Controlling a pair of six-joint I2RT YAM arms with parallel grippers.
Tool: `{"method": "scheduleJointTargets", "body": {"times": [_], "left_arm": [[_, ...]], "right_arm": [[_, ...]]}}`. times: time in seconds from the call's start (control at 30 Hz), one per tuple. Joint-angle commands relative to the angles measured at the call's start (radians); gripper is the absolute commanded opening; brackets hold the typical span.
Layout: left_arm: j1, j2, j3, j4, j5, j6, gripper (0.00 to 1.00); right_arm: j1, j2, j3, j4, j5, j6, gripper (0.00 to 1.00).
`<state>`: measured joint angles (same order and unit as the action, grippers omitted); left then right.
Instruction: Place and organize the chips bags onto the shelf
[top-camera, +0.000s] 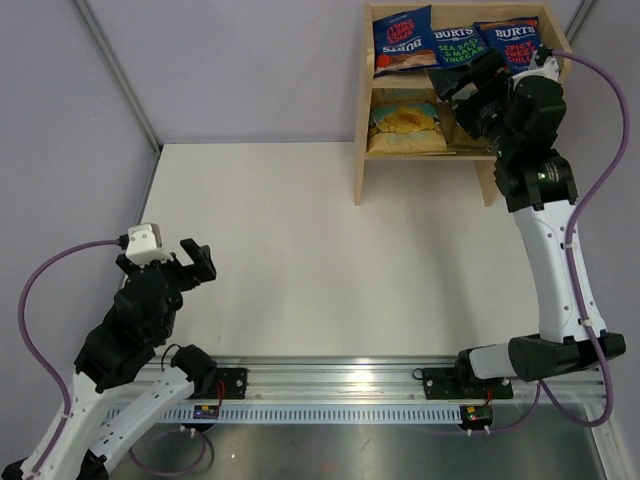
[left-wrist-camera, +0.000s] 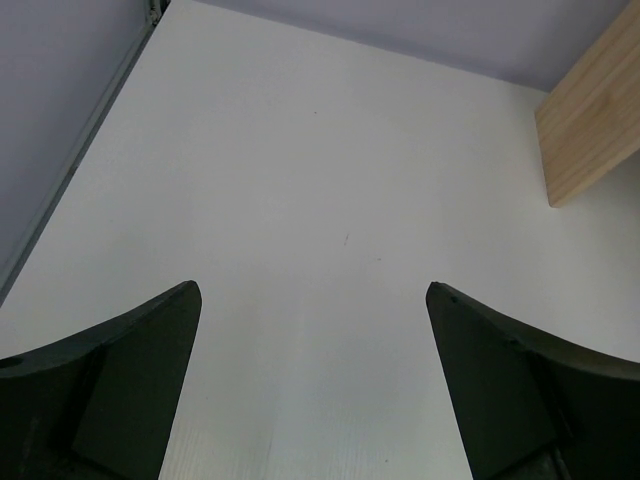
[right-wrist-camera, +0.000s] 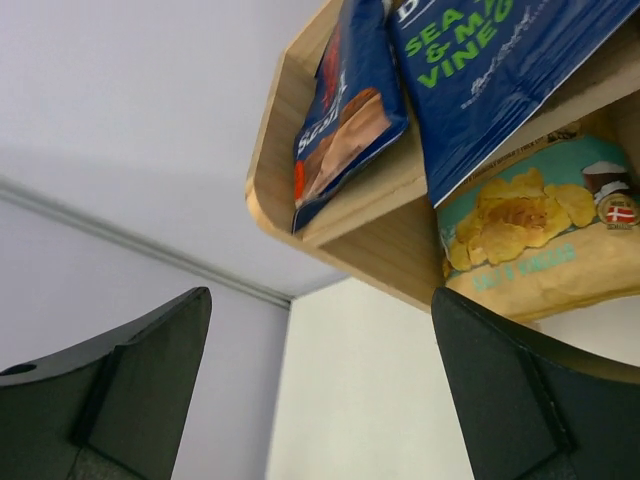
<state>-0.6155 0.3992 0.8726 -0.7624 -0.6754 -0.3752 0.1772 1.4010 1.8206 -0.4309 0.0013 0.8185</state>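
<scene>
The wooden shelf (top-camera: 362, 150) stands at the table's far right. Three dark blue chips bags lean on its upper tier: left (top-camera: 402, 38), middle (top-camera: 458, 48), right (top-camera: 510, 42). A tan and light-blue bag (top-camera: 408, 125) lies on the lower tier's left. My right gripper (top-camera: 465, 95) hovers open in front of the shelf's right half and hides that part of the lower tier. In the right wrist view its jaws (right-wrist-camera: 320, 295) stand wide and empty below the blue bags (right-wrist-camera: 345, 110) (right-wrist-camera: 480, 70) and the tan bag (right-wrist-camera: 530, 235). My left gripper (top-camera: 168, 260) is open over the table's near left.
White table (top-camera: 300, 250) with grey walls behind and to the left. The left wrist view shows bare tabletop (left-wrist-camera: 320, 180) between the open left gripper (left-wrist-camera: 313, 290) and the shelf's side panel (left-wrist-camera: 590, 120) at the far right. A metal rail (top-camera: 330, 380) runs along the near edge.
</scene>
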Motion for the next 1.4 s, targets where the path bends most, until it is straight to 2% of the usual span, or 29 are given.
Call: {"method": "scheduleJointTargets", "body": {"times": [0.0,0.1,0.23,0.37,0.5,0.7,0.9,1.37], "left_arm": [[0.051,-0.026,-0.015,0.090,0.046,0.025,0.99],[0.080,-0.036,-0.026,0.103,0.053,0.039,0.99],[0.091,-0.037,-0.047,0.124,0.071,0.081,0.99],[0.102,-0.037,-0.069,0.138,0.066,0.098,0.99],[0.122,-0.036,-0.087,0.156,0.079,0.113,0.99],[0.143,-0.033,-0.123,0.172,0.134,0.131,0.99],[0.143,-0.031,-0.132,0.166,0.142,0.136,0.99],[0.143,-0.014,-0.165,0.186,0.204,0.154,0.99]], "right_arm": [[-0.001,-0.097,0.011,-0.063,-0.084,-0.246,1.00],[-0.001,-0.163,-0.029,-0.196,-0.034,-0.376,1.00],[-0.001,-0.311,-0.193,-0.201,0.038,-0.557,1.00],[-0.001,-0.509,-0.369,-0.154,0.138,-0.565,1.00],[-0.001,-0.661,-0.480,-0.202,0.125,-0.562,0.99],[0.001,-0.697,-0.480,-0.388,0.112,-0.568,0.99],[-0.001,-0.715,-0.549,-0.471,0.077,-0.561,0.99],[-0.001,-0.858,-0.753,-0.396,0.172,-0.614,0.99]]}}
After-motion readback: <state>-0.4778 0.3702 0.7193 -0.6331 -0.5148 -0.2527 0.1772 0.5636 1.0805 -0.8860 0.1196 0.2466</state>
